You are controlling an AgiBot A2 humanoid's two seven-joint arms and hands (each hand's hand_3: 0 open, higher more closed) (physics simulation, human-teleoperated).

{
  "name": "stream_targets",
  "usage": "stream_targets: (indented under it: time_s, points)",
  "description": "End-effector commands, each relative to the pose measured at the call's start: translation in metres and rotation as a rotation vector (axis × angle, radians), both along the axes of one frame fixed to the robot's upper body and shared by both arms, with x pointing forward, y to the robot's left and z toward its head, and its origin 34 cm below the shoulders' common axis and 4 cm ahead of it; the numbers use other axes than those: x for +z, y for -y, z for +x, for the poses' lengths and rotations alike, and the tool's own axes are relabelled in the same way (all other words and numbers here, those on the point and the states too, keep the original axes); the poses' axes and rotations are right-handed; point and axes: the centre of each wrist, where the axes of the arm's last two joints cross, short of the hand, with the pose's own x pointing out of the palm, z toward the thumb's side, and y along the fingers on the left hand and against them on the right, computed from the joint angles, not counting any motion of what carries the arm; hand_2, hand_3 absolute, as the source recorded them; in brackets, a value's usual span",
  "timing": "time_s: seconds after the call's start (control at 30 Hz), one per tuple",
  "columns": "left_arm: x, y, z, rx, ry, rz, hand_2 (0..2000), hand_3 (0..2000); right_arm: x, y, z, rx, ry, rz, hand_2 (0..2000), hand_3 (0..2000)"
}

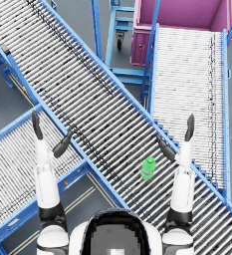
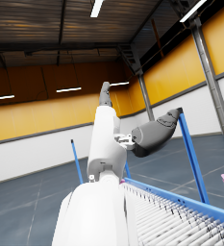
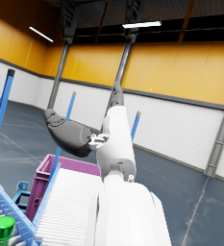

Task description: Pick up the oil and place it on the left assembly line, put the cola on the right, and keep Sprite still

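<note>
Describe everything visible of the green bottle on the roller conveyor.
The green bottle is bright green with a pale band around its lower middle and looks like plastic, with a rounded green cap that shows glossy in the right wrist view. No label can be read. It stands upright on the metal rollers of the diagonal roller conveyor, toward the side nearer the robot's right arm. Only the rollers touch it. The right hand is raised beside it, apart from it, fingers spread and holding nothing.

Middle roller conveyor (image 1: pixel 87 94) carries 1 green Sprite bottle (image 1: pixel 148 168); it stands upright on the rollers.
</note>
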Motion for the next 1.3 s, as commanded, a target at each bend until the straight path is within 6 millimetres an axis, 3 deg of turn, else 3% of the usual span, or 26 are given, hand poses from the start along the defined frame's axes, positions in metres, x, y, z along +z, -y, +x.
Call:
stream_targets:
  time_s: [0.03,0.33,0.37,0.47,0.5,0.53,0.6,0.63,0.7,1.3]
  points:
    - [0.000,0.000,0.000,0.000,-0.002,-0.001,0,0,-0.001,0.000,0.000,0.000,-0.002,0.001,0,0]
    - [-0.004,0.000,0.000,-0.001,-0.012,-0.003,0,0,0.001,0.001,0.000,-0.004,0.003,0.004,0,0]
    - [0.004,0.000,-0.001,0.000,0.014,0.001,0,0,-0.004,0.000,0.001,-0.002,-0.016,0.006,0,0]
    - [0.000,0.000,-0.001,-0.001,0.001,-0.002,0,0,0.006,0.001,0.001,-0.005,0.022,0.003,0,0]
    - [0.009,0.000,-0.001,0.001,0.034,0.004,0,0,0.008,0.001,0.000,-0.005,0.031,0.002,0,0]
    - [0.002,0.001,-0.001,-0.001,0.008,0.000,0,0,0.009,0.002,0.000,-0.009,0.034,0.003,0,0]
    - [0.011,0.000,-0.001,0.001,0.041,0.005,0,0,0.003,0.001,0.000,-0.005,0.011,0.006,0,0]
    - [0.004,0.001,-0.001,-0.001,0.017,0.001,0,0,0.003,0.001,0.000,-0.006,0.014,0.006,0,0]
    - [0.010,0.000,-0.002,0.001,0.039,0.003,0,0,0.004,0.001,0.000,-0.006,0.017,0.006,0,0]
    - [0.000,-0.001,-0.002,0.004,0.003,-0.006,0,0,-0.001,0.000,-0.002,-0.005,0.001,0.011,0,0]
